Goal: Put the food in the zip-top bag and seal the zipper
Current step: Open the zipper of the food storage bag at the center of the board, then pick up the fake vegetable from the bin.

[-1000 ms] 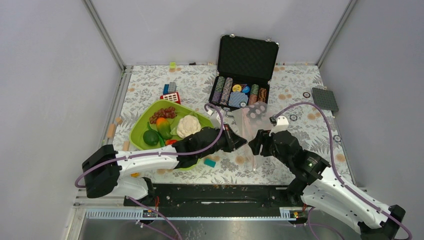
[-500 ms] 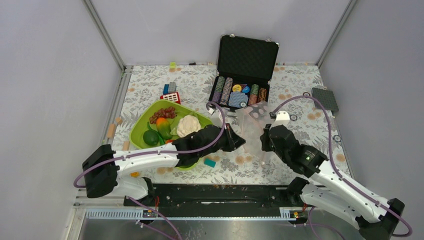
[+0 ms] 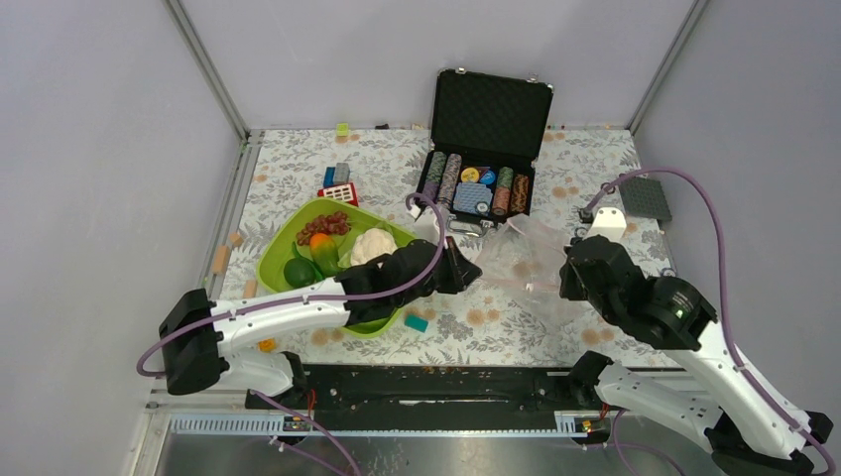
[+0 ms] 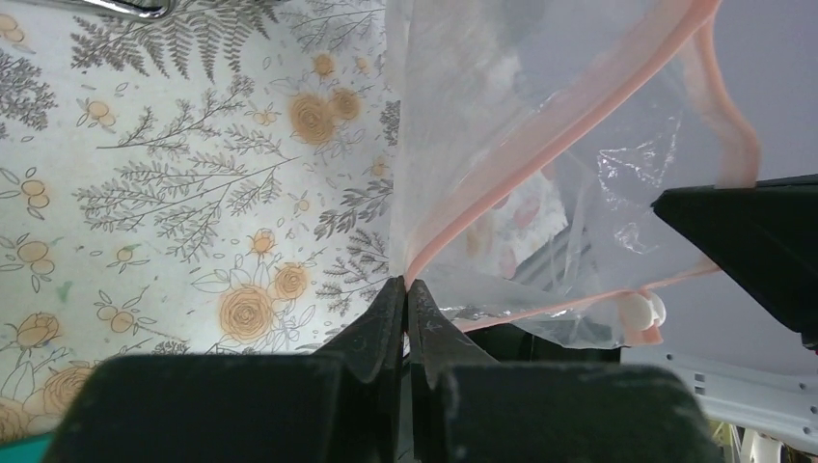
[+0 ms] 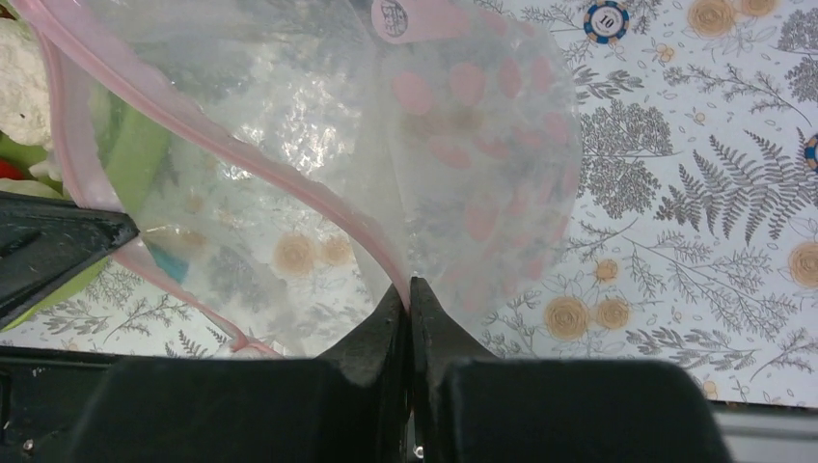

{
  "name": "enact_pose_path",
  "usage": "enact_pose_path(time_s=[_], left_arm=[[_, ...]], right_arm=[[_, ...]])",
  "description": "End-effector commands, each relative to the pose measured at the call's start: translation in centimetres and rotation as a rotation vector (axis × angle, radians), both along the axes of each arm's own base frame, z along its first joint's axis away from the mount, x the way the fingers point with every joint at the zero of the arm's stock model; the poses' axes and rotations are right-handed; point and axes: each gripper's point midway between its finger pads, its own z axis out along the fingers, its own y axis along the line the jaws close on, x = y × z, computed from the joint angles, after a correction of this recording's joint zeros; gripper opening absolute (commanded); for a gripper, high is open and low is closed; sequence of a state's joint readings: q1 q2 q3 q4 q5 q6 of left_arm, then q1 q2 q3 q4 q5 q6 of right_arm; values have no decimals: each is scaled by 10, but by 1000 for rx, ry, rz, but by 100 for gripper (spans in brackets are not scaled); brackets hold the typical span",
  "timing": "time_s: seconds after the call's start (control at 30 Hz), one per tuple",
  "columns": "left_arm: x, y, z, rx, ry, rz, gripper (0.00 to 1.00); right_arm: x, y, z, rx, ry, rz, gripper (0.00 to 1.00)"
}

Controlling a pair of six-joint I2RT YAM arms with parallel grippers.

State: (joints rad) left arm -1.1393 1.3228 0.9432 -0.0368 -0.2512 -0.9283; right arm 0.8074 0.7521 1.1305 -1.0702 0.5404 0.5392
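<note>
The zip-top bag hangs clear and crinkly above the table between my two grippers, its mouth spread. My left gripper is shut on the pink zipper at one side of the mouth; the left wrist view shows its tips pinching the strip. My right gripper is shut on the opposite side of the zipper, its tips pressed together on the strip. The bag looks empty. The food lies in the lime-green tray: cauliflower, grapes, orange fruit, dark green fruit.
An open black case of poker chips stands just behind the bag. Building blocks lie behind the tray, and a teal block sits near the front edge. A grey studded plate lies at the back right. Loose chips dot the cloth.
My right gripper has shut on the bag's mouth edge and drawn it to the right, spreading the mouth. The left gripper has kept its hold and barely shifted.
</note>
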Motion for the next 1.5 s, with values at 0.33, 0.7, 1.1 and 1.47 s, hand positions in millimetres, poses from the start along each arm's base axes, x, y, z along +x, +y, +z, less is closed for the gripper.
enact_pose_path(time_s=[0.33, 0.7, 1.1, 1.47], left_arm=[[-25, 3, -4, 81, -89, -263, 58], [-39, 7, 10, 32, -98, -325, 99], [4, 108, 1, 264, -58, 148, 99], [-4, 240, -86, 437, 244, 502, 99]], right_arm=[[-23, 23, -13, 52, 98, 184, 0], [12, 35, -35, -24, 159, 13, 0], [30, 61, -52, 0, 203, -21, 0], [34, 62, -60, -22, 189, -5, 0]])
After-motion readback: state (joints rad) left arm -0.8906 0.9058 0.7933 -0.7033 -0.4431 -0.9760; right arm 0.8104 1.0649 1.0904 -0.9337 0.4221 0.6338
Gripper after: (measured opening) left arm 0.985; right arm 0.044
